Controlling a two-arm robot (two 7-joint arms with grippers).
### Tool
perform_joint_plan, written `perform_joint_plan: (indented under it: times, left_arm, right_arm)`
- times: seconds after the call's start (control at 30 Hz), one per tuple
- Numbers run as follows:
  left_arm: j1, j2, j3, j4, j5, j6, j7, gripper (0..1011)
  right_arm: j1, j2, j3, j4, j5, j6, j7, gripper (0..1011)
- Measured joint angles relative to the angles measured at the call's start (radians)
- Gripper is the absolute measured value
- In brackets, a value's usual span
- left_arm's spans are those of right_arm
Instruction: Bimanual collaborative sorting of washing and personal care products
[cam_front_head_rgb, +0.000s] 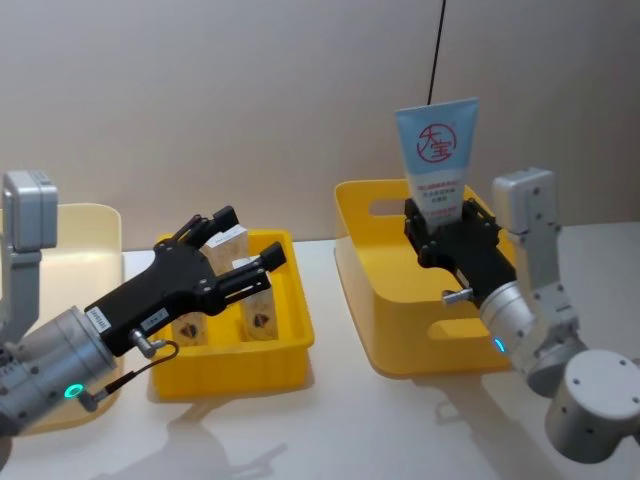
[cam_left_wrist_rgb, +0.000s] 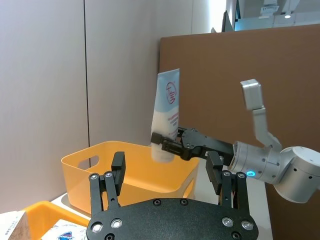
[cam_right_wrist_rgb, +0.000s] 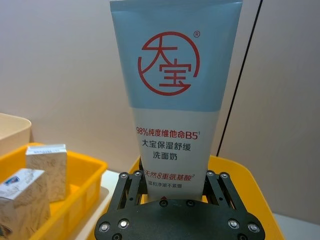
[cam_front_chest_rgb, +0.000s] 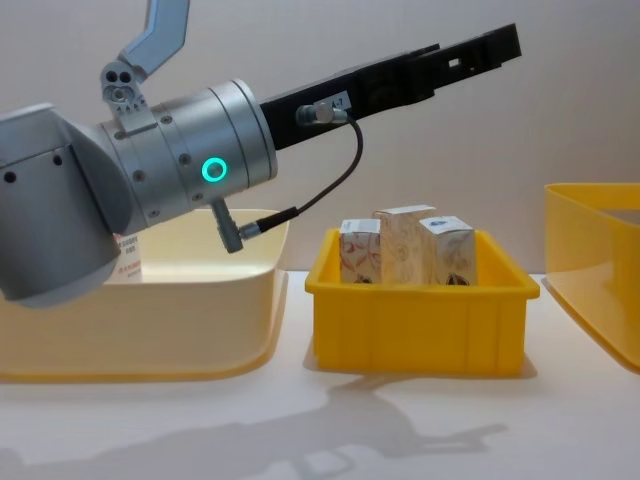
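Observation:
A pale-blue squeeze tube (cam_front_head_rgb: 437, 150) with a red circular logo stands upright in my right gripper (cam_front_head_rgb: 450, 225), which is shut on its lower part. Tube and gripper hang above the deep yellow bin (cam_front_head_rgb: 385, 300) on the right. The right wrist view shows the tube (cam_right_wrist_rgb: 172, 100) close up, between the black fingers (cam_right_wrist_rgb: 125, 182). Three small white cartons (cam_front_chest_rgb: 405, 245) with reddish swirls stand in the shallow yellow tray (cam_front_chest_rgb: 420, 320). My left gripper (cam_front_head_rgb: 248, 237) hovers open over those cartons, holding nothing. The left wrist view looks across at the tube (cam_left_wrist_rgb: 166, 110).
A wide cream bin (cam_front_chest_rgb: 140, 320) sits at the far left, with a pale item with red print (cam_front_chest_rgb: 125, 262) inside. The tray stands between the cream bin and the deep yellow bin (cam_front_chest_rgb: 595, 250). Bare white table runs along the front.

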Motion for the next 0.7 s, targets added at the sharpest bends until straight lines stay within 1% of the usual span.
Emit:
perform_joint_plan:
  times: [0.13, 0.37, 0.53, 0.7]
  left_arm:
    - [0.0, 0.0, 0.0, 0.0, 0.0, 0.0, 0.0, 1003]
    - [0.0, 0.0, 0.0, 0.0, 0.0, 0.0, 0.0, 1003]
    - [0.0, 0.0, 0.0, 0.0, 0.0, 0.0, 0.0, 1003]
    - [0.0, 0.0, 0.0, 0.0, 0.0, 0.0, 0.0, 1003]
  right_arm:
    - [0.012, -0.01, 0.0, 0.018, -0.012, 0.043, -0.017, 513]
    - [0.031, -0.026, -0.002, 0.052, -0.031, 0.096, -0.042, 513]
    - [0.045, -0.039, -0.004, 0.077, -0.043, 0.125, -0.057, 513]
    - [0.055, -0.05, -0.006, 0.095, -0.052, 0.138, -0.068, 513]
